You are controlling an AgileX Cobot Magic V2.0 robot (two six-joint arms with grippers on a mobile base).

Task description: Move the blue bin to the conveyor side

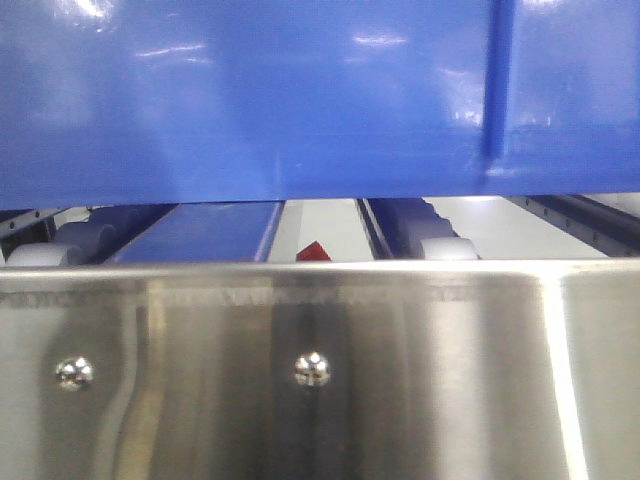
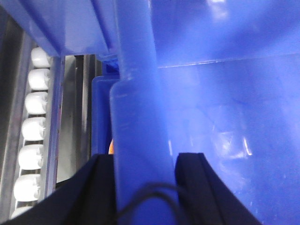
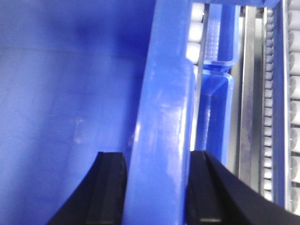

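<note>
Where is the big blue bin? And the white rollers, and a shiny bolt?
blue bin (image 1: 250, 100): front view, middle of its smooth side wall.
conveyor rollers (image 2: 33, 129): left wrist view, one pale roller in the row.
bolt (image 1: 312, 369): front view, rounded head of the one nearer the middle.

This looks like a warehouse or factory line — a roller conveyor (image 3: 294, 112) with rows of pale rollers (image 2: 33, 157), a brushed-steel end plate (image 1: 430, 370) with two bolts (image 1: 312, 369), and a large plastic blue bin (image 1: 250, 100).

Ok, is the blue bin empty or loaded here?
Empty, as far as shown: both wrist views see only bare inside surfaces of the bin; the rest is hidden.
</note>
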